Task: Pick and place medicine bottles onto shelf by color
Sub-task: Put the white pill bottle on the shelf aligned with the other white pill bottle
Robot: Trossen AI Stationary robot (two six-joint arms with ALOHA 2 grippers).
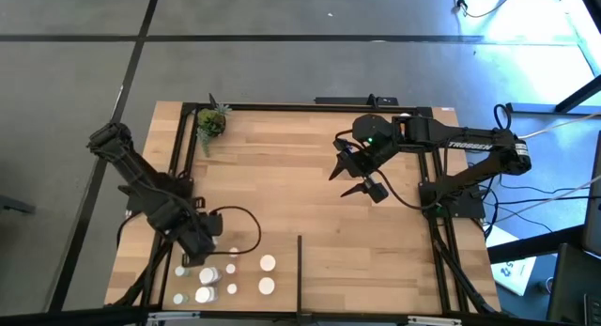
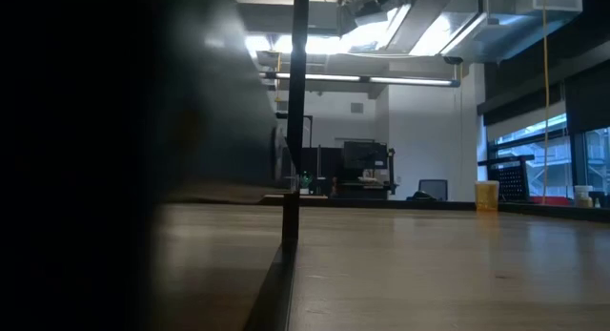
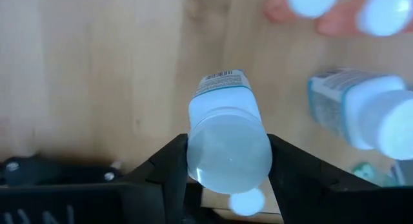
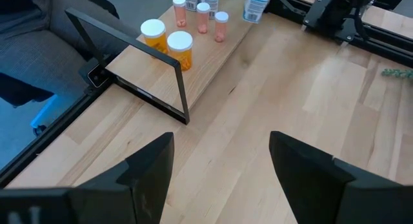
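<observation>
One white bottle (image 3: pixel 229 146) clamped by left gripper (image 1: pixel 202 243) near left, right gripper (image 1: pixel 362 178) held open above bare table.

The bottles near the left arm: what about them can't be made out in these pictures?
- High view: the left gripper covers the white bottle it holds; bottle colours are too small to tell.
- Low view: a dark shape fills the left side, so no bottles show there.
- Left wrist view: neighbouring bottles are blurred and cut off by the edge; labels unreadable.
- Right wrist view: the orange bottles show, but farther ones are cropped at the top.
</observation>
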